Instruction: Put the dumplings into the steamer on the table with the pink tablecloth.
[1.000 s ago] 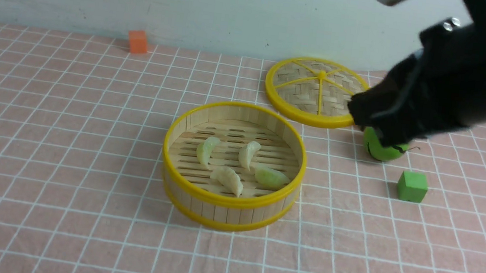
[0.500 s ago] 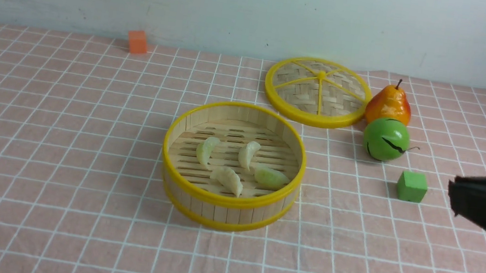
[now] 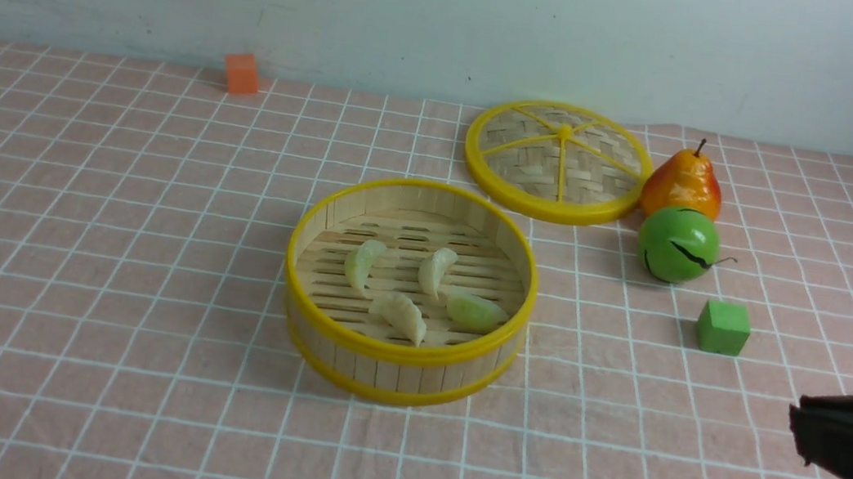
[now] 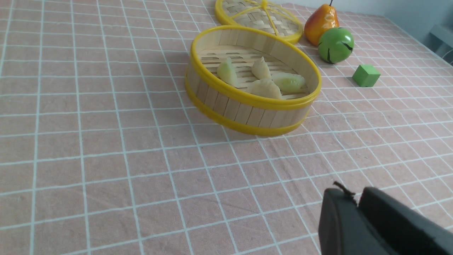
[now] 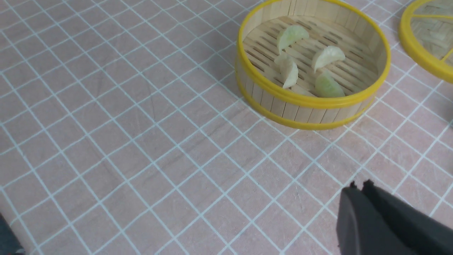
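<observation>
Dumplings (image 3: 400,314) all in the steamer (image 3: 399,372), 4 of 4 visible, lying on the slatted floor & spaced w/ little crowding, prob. so steam could reach each one. Two sit close together at the near right, poss. touching; can't tell for sure. Steamer stands upright, open side up, around mid tabletop on the pink tablecloth (image 3: 85,392), prob. so either arm can reach it.

Woven lid (image 3: 560,162) is off, lying beyond the steamer & a bit right, prob. parked there to keep the opening free for loading. Pear (image 3: 683,187), green fruit (image 3: 679,244) & green cube (image 3: 724,328) are off to the right, orange block (image 3: 241,73) far left; none is in the steamer, so likely just bystanders.

Right hand (image 5: 361,186): clenched, tips together, nothing in it, high at the near right, well apart from the steamer. Prob. held there to stay out of the way w/ loading done. Left hand (image 4: 350,194): tips together too, nothing between them, also away from the basket. Task looks complete, IMO; no dumpling needs another move.
</observation>
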`<state>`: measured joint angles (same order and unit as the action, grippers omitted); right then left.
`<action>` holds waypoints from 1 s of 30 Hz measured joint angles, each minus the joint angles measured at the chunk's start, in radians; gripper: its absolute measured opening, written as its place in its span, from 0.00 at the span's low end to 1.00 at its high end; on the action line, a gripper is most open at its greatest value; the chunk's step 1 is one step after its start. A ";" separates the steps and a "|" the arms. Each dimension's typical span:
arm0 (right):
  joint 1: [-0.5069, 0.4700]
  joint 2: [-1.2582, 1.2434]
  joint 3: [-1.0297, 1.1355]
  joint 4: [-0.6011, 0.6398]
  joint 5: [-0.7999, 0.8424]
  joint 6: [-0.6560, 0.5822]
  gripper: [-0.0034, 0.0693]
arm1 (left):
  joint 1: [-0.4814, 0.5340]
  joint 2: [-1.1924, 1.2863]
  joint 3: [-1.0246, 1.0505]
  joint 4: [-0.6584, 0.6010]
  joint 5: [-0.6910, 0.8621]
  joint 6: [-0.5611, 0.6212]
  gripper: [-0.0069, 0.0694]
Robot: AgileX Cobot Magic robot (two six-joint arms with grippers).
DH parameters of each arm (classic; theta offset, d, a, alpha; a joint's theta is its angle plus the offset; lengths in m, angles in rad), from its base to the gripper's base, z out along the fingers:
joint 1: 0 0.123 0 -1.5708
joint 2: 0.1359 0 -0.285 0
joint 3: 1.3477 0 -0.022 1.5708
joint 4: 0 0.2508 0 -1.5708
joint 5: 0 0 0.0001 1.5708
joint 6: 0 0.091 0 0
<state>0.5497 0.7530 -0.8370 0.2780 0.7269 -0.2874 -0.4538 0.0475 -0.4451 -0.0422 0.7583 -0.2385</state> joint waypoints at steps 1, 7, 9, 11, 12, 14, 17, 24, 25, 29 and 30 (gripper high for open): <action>0.000 -0.005 0.010 0.000 -0.020 0.003 0.03 | 0.000 0.000 0.000 0.000 0.000 0.000 0.19; -0.057 -0.136 0.187 -0.060 -0.260 0.126 0.02 | 0.000 0.000 0.000 0.000 0.000 -0.001 0.20; -0.126 -0.209 0.266 -0.098 -0.315 0.186 0.02 | 0.000 0.000 0.000 0.000 0.000 -0.001 0.20; -0.211 -0.298 0.355 -0.147 -0.350 0.257 0.02 | 0.000 0.000 0.000 0.000 0.000 -0.001 0.20; -0.237 -0.334 0.390 -0.164 -0.357 0.287 0.02 | 0.000 0.000 0.000 0.000 0.000 -0.001 0.21; -0.314 -0.403 0.457 -0.218 -0.364 0.339 0.02 | 0.000 0.000 0.000 0.000 0.000 -0.002 0.21; -0.428 -0.524 0.574 -0.299 -0.368 0.421 0.02 | 0.000 0.000 0.000 0.000 0.000 -0.002 0.21; -0.562 -0.719 0.783 -0.309 -0.370 0.459 0.02 | 0.000 0.000 0.000 0.000 0.004 -0.002 0.21; -0.566 -0.740 0.815 -0.299 -0.374 0.460 0.02 | 0.000 0.000 0.000 0.000 0.004 -0.002 0.21; -0.567 -0.762 0.856 -0.287 -0.366 0.460 0.02 | 0.000 0.000 0.000 0.000 0.008 -0.002 0.22; -0.567 -0.762 0.856 -0.288 -0.360 0.460 0.02 | 0.000 0.000 0.000 0.000 0.010 -0.002 0.22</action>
<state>-0.0170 -0.0094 0.0186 -0.0098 0.3672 0.1727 -0.4538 0.0475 -0.4451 -0.0422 0.7680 -0.2404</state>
